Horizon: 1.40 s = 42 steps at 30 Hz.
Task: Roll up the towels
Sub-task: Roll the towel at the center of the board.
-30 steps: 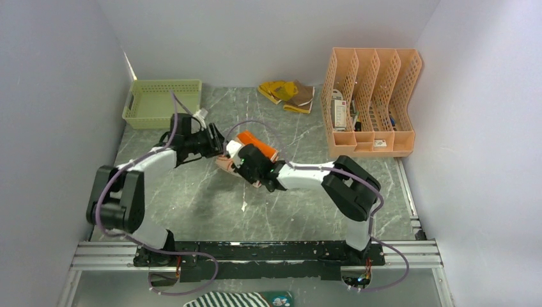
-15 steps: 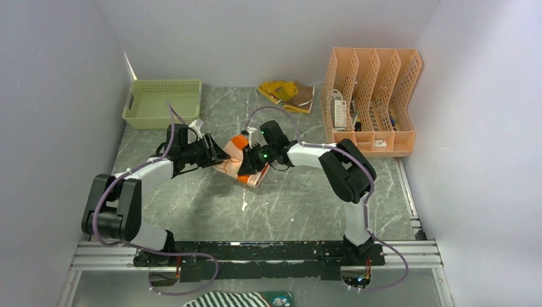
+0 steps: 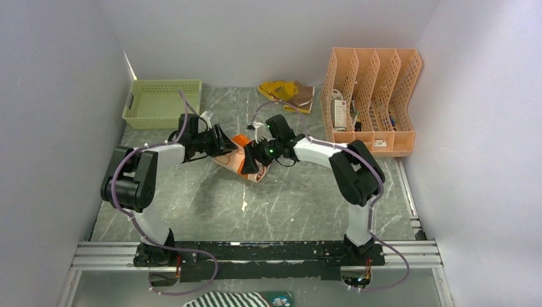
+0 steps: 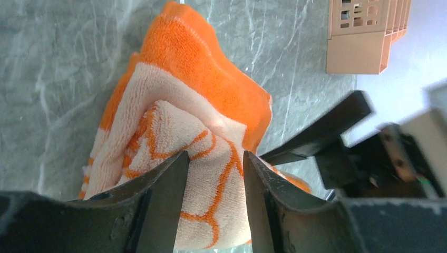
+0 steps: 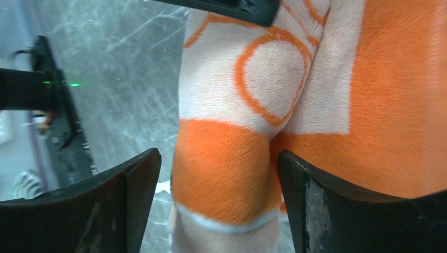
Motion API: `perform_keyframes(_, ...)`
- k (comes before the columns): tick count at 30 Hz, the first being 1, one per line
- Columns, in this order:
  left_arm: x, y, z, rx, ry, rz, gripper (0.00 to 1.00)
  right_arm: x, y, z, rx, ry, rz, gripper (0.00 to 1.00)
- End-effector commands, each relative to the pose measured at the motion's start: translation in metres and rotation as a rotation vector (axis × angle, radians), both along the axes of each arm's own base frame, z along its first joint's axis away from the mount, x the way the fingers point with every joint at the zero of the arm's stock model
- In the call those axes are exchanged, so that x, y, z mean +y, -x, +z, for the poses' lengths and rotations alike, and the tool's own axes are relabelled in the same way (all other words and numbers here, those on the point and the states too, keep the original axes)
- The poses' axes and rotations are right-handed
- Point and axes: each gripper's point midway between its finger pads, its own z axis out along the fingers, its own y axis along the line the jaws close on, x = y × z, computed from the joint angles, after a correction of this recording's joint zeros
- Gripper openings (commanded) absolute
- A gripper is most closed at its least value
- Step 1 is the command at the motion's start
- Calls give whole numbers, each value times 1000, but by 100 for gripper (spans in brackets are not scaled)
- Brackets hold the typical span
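- Towels for rolling lie on the grey marble-patterned table point(image 3: 204, 198): one at its middle between both arms, the other at its far edge.
- Behind them, the peach plastic file organiser point(image 3: 371, 96) stands at the far right and the pale green slotted basket point(image 3: 163, 102) at the far left; you need neither for this step.
- Your orange terry towel with the cream border point(image 3: 241, 163) is bunched into a thick, loose bundle at the table's middle. Folds bulge out and no neat cylinder shows, so I judge its roll partly done at best.
- Your yellow towel with brown print point(image 3: 281, 89) lies crumpled near the back wall, well apart from both arms and apparently untouched; that whole roll is left to do.
- Your left gripper point(image 4: 215, 155) has its fingers part-way closed with a cream-and-orange fold pinched between them, so it holds the bundle.
- Your right gripper point(image 5: 219, 155) stands wide, straddling the bundle's orange end. A strip of table shows beside one finger, so it clamps nothing.
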Motion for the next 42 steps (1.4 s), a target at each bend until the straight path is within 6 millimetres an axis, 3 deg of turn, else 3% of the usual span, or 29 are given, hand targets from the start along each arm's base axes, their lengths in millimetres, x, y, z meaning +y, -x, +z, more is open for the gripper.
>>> perform_keyframes(1, -6, -12, -12, -15, -40, -20, 55, -18, -21, 30, -330, 189, -86, 85)
perform_keyframes(5, -8, -15, -20, -4, -66, -22, 55, -17, -24, 52, -578, 275, -146, 89)
perform_keyframes(9, -9, -17, -25, 6, -83, -25, 55, 1, -13, 63, -701, 272, -119, 91)
perform_keyframes(13, -11, -23, -28, 12, -105, -27, 54, 17, -3, 45, -735, 342, -52, 91)
perform_keyframes(17, -9, -30, -33, 26, -137, -26, 54, 21, -6, 26, -775, 411, -42, 88)
perform_keyframes(22, 3, -39, -37, 41, -237, -4, 54, 8, -29, 6, -854, 565, -121, 75)
perform_keyframes(26, 23, -43, -32, 44, -350, 53, 54, 9, -38, 2, -892, 573, -140, 70)
perform_keyframes(29, 39, -40, -23, 37, -416, 106, 54, 12, -43, 1, -908, 555, -131, 69)
perform_keyframes(32, 51, -37, 0, -8, -434, 172, 55, 15, -52, 1, -871, 504, -110, 66)
perform_keyframes(38, 75, -32, 55, -93, -382, 283, 57, 21, -65, 13, -663, 290, -85, 60)
perform_keyframes(42, 83, -22, 80, -139, -342, 328, 58, 25, -65, 11, -494, 237, -52, 58)
